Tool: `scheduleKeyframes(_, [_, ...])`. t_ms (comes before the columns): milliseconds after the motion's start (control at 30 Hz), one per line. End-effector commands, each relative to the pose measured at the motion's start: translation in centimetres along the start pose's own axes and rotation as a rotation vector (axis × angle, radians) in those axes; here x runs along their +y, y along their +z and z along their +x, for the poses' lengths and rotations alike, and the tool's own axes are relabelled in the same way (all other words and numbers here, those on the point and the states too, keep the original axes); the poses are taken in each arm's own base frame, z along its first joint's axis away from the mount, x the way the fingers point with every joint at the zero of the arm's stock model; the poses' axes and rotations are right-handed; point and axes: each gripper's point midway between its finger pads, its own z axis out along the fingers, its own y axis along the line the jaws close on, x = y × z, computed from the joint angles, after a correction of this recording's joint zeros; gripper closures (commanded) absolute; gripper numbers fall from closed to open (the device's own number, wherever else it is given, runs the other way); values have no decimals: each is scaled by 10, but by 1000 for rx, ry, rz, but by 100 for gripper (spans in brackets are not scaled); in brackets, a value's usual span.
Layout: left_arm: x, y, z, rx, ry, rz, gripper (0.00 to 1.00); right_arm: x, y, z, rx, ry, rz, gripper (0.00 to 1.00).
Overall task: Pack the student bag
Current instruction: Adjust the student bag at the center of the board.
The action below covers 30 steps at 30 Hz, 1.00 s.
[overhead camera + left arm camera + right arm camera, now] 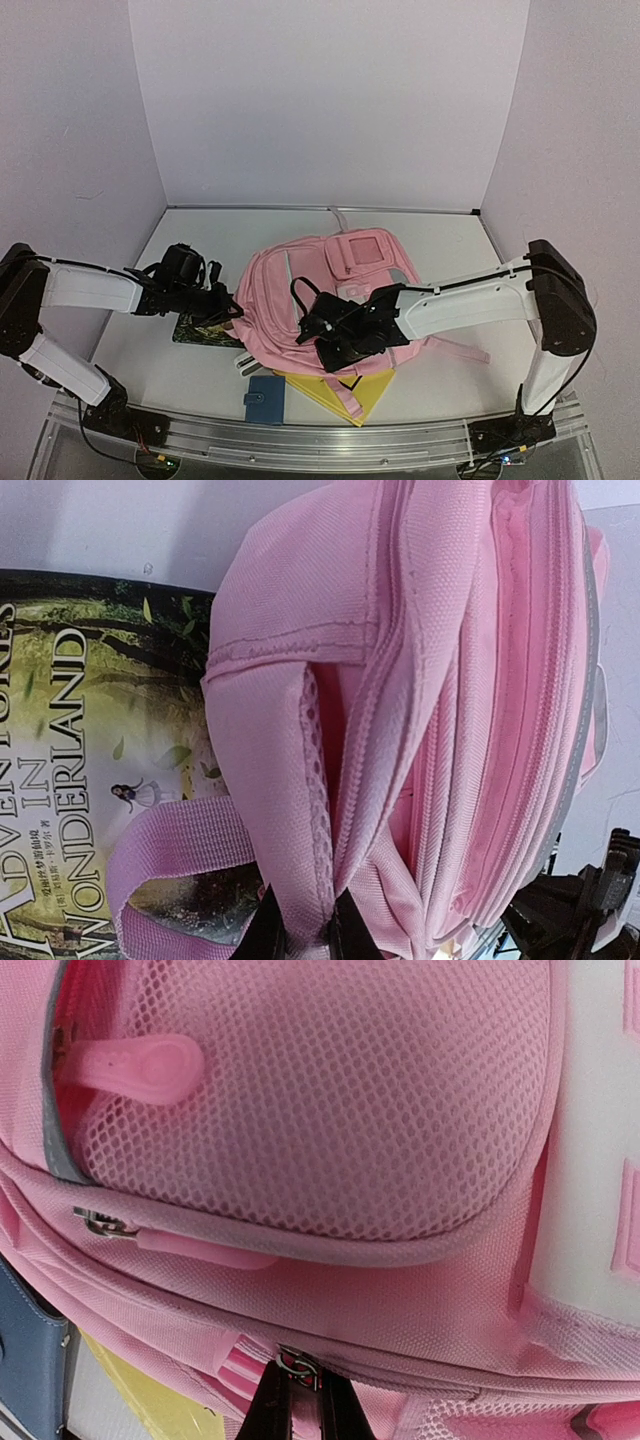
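Observation:
The student bag point(330, 285), a big pink backpack, lies flat in the middle of the table. My left gripper point(232, 313) is at its left edge. In the left wrist view this gripper point(308, 908) is shut on a fold of the student bag point(450, 680) fabric beside a pink strap point(170, 840). My right gripper point(318, 325) rests on the bag's near side. In the right wrist view it point(300, 1378) is shut on the pull of a metal zip slider point(297, 1363), below the student bag's mesh pocket point(330, 1100).
An "Adventures in Wonderland" book point(90, 760) lies under the bag's left edge, and shows again from above point(200, 333). A blue wallet-like case point(265, 399) and a yellow flat item point(375, 388) lie at the near edge, partly under the bag. White walls enclose the table.

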Motion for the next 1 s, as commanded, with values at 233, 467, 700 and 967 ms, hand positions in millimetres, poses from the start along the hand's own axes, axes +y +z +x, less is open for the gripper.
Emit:
scheduleKeyframes(233, [-34, -28, -47, -137, 161, -25, 100, 20, -51, -34, -139, 9, -46, 100])
scheduleKeyframes(467, [-33, -33, -68, -170, 230, -46, 100, 21, -70, -23, -79, -48, -117, 100])
scheduleKeyframes(700, [-37, -26, -76, -156, 341, -93, 100, 47, -73, -26, -11, -128, -195, 100])
scheduleKeyframes(967, [-60, -3, -69, -133, 313, 16, 100, 104, -34, -46, 26, -103, -284, 100])
